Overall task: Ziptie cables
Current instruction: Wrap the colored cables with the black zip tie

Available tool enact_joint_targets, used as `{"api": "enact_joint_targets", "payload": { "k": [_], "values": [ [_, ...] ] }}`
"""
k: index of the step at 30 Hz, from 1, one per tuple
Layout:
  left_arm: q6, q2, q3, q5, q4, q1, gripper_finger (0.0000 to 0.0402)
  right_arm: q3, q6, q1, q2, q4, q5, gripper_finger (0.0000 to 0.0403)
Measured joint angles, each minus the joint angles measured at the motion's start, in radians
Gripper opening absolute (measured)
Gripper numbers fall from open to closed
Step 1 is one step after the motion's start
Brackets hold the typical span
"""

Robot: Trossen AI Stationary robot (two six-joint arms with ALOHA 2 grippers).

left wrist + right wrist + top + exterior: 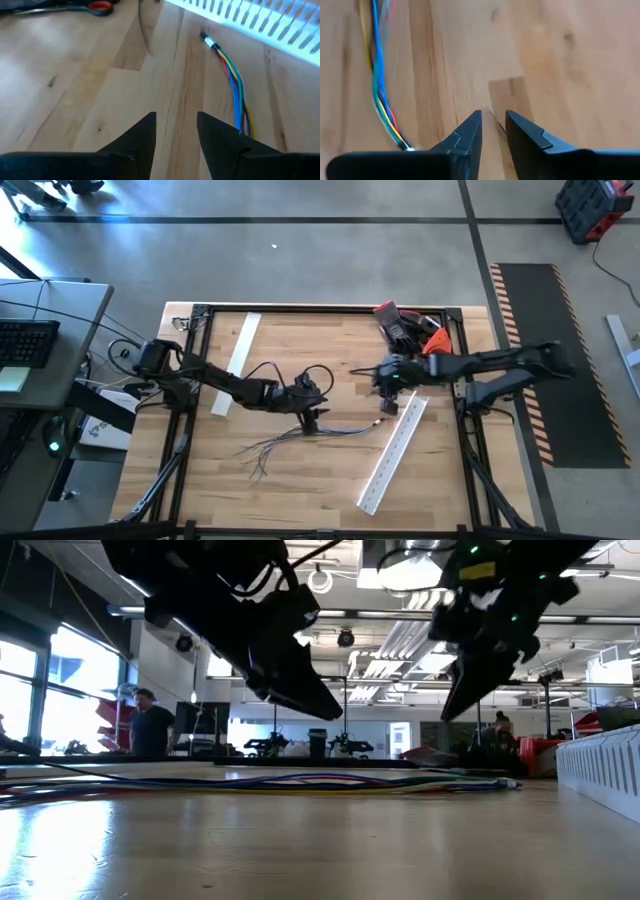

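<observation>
The cables (300,436) are a bunch of thin coloured wires lying flat along the wooden table. Their gathered end (379,423) points toward the table's right and their loose ends (255,460) fan out at the near left. They also show as the cables (300,780) in the low view. My left gripper (312,416) hovers open just on the far side of the cables (234,80), which run beside its fingers. My right gripper (387,402) hangs over bare wood near the gathered end, its fingers a little apart and empty, with the cables (377,90) off to one side.
A long white slotted channel (393,450) lies slantwise at the near right, close to the cables' end. A second white strip (238,360) lies at the far left. A red, black and orange heap of tools (410,328) sits at the far right. People stand in the room beyond.
</observation>
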Motion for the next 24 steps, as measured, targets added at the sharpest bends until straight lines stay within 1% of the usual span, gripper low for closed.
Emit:
{"api": "enact_joint_targets", "payload": {
  "k": [5,8,10,13,15,18,20,22,24],
  "values": [
    [0.035,0.063,0.0,0.005,0.018,0.0,0.0124,0.091,-0.14,-0.013,0.203,-0.065,-0.011,0.0074],
    [0.035,0.096,0.0,0.014,0.019,-0.002,0.0124,0.131,-0.203,-0.013,0.29,-0.098,-0.011,0.0074],
    [0.03,0.111,-0.003,0.014,0.019,-0.004,0.0124,0.15,-0.218,-0.013,0.335,-0.112,-0.011,0.0074],
    [0.029,0.115,-0.023,0.013,0.038,-0.005,0.0124,0.169,-0.222,-0.013,0.375,-0.123,0.004,0.0067],
    [0.029,0.115,-0.032,0.012,0.043,-0.006,0.0124,0.169,-0.239,-0.012,0.388,-0.119,0.006,0.0051],
    [0.029,0.115,-0.032,-0.001,0.044,-0.016,0.0124,0.168,-0.25,-0.012,0.396,-0.105,-0.001,0.0013],
    [0.034,0.112,-0.032,-0.015,0.034,-0.029,0.0124,0.166,-0.244,-0.012,0.397,-0.09,0.001,0.0006],
    [0.034,0.097,-0.032,-0.055,-0.012,-0.044,0.0124,0.163,-0.234,-0.012,0.398,-0.062,0.005,0.0003],
    [0.023,0.073,-0.032,-0.126,-0.076,-0.063,0.0124,0.162,-0.217,-0.013,0.397,-0.008,0.005,0.0001]
  ]
}}
